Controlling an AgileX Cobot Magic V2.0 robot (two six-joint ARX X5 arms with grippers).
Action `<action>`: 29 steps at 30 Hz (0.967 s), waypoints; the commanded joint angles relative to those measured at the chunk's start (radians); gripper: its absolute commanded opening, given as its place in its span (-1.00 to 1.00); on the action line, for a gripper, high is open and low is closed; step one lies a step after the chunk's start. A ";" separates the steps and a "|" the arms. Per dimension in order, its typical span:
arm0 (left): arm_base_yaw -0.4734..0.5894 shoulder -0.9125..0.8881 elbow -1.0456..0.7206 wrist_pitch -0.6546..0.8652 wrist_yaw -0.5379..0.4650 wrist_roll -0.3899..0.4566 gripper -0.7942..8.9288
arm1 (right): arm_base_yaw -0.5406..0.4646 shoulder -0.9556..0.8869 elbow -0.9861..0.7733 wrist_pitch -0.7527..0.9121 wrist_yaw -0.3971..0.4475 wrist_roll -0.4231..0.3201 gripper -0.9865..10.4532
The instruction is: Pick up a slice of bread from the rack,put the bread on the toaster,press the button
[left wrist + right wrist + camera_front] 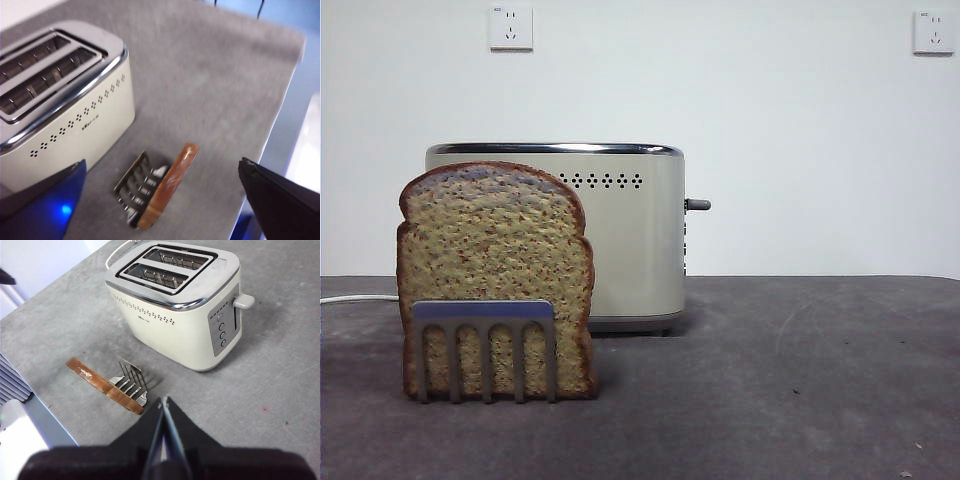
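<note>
Slice of bread (495,270) is untouched, upright in the rack (485,345) in front of the toaster (620,235) on the counter (780,380); left end effector (165,200) hangs above it, jaws spread wide; right end effector (164,412) waits pressed together. Descend straight, straddle the top crust, pinch flat faces above the prongs; lift vertically so the rack stays put; toaster slots look empty.

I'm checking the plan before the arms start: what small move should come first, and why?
Probably lower the left gripper toward the bread. Its jaws are open and wide apart, high over the slice, which stands upright in the rack beside the toaster. Both slots look empty and nothing is held yet. The right gripper is shut and sits farther back.
</note>
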State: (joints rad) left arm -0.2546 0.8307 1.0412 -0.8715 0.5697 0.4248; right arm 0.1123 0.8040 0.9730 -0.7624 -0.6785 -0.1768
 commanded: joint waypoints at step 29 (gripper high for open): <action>-0.413 0.585 0.105 -0.032 -0.386 0.274 -0.49 | 0.003 0.008 0.000 0.003 -0.003 -0.008 -0.85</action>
State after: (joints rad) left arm -0.6640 1.4139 1.1469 -0.9066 0.1844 0.6884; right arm 0.1123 0.8116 0.9730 -0.7624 -0.6788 -0.1768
